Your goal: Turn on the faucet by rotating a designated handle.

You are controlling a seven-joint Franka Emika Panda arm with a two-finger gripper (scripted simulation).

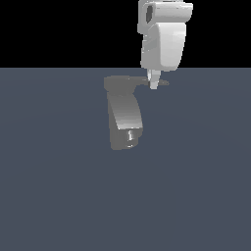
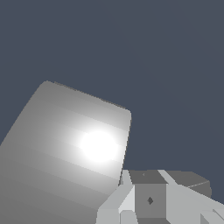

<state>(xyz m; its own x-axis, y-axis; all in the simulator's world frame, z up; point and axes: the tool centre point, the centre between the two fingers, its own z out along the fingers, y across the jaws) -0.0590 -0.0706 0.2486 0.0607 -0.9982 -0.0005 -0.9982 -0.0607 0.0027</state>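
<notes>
The faucet (image 1: 124, 116) stands on the dark floor (image 1: 59, 196), its handle (image 1: 147, 82) projecting toward the exterior view's right. That view shows the lever; my wrist view has the glossy faucet body (image 2: 65, 148) close up and part of the lever. My arm (image 1: 164, 37) hangs vertically, my claw (image 1: 154, 83) at the handle; whether it's spread, I cannot tell

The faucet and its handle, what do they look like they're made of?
The faucet looks like polished grey metal: its curved body shows smooth banded shading, and the wrist view catches a bright white glare spot on it. The handle is the same grey but reads flatter and duller, likely metal too. Being a simulator render, the material is only suggested.
</notes>
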